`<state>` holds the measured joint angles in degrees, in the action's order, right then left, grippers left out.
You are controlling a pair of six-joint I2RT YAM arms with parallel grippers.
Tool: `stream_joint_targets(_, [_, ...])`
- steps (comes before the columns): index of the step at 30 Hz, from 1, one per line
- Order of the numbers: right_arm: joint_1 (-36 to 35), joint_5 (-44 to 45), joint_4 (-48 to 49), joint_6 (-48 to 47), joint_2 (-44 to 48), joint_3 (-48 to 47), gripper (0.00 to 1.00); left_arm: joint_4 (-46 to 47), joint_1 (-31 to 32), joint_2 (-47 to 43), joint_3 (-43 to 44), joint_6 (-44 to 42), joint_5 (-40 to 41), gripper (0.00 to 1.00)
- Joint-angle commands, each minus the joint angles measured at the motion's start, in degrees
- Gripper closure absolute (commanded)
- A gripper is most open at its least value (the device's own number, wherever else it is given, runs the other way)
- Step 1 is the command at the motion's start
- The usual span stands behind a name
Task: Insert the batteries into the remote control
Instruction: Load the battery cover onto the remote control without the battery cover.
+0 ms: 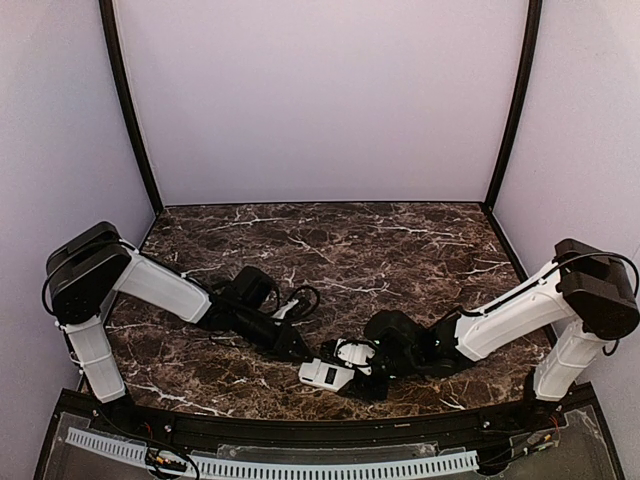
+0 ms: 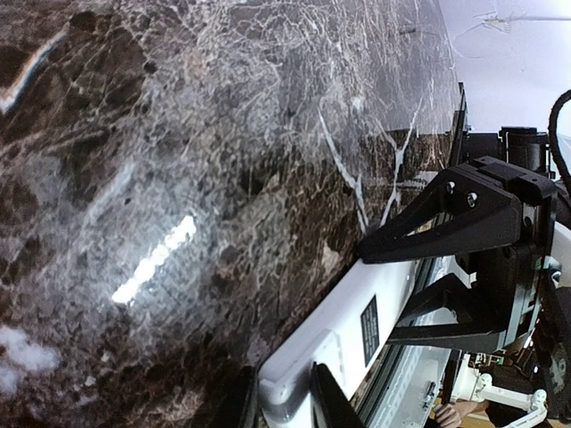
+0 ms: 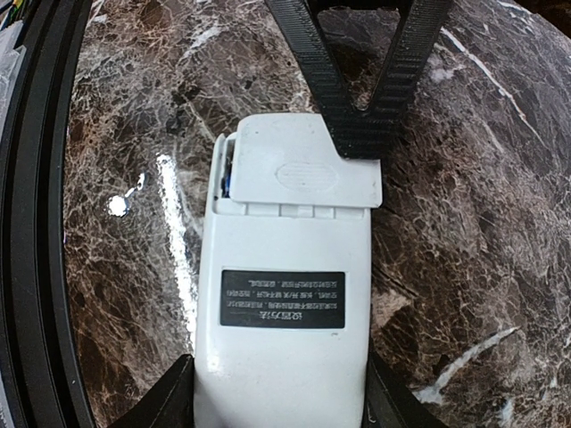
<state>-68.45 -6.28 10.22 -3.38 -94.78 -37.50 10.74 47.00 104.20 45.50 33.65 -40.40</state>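
Right pincer (image 3: 281,392) clenched on remote (image 3: 281,267), fingers against both long sides at label end. Remote lies back-up on bench (image 3: 464,223), near front edge, centre, between the arms. Cover (image 3: 303,169) sits askew over far end of remote. Blue sliver of battery (image 3: 226,174) shows at cover's left edge. Left pincer (image 2: 285,401) at cover end, fingers narrowly apart. One left finger (image 3: 357,134) rests its tip on cover's corner. Cannot tell whether left pincer grips anything.
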Motion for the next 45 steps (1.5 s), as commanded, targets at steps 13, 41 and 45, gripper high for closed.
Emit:
stream_joint_targets(13, [0.8, 1.8, -1.0, 1.0, -2.4, -1.0, 0.81, -0.5, 1.7, -3.9, -2.4, 1.2, 1.0, 0.8])
stream_joint_targets(41, [0.8, 3.4, -1.0, 2.7, -1.8, -0.9, 0.9, -2.8, 4.8, -3.2, -3.3, 1.8, 6.0, 0.7])
stream_joint_targets(45, [0.8, 3.7, -1.1, 2.9, -2.0, -0.8, 0.9, -3.7, 4.8, -4.2, -3.6, 1.5, 6.2, 0.67])
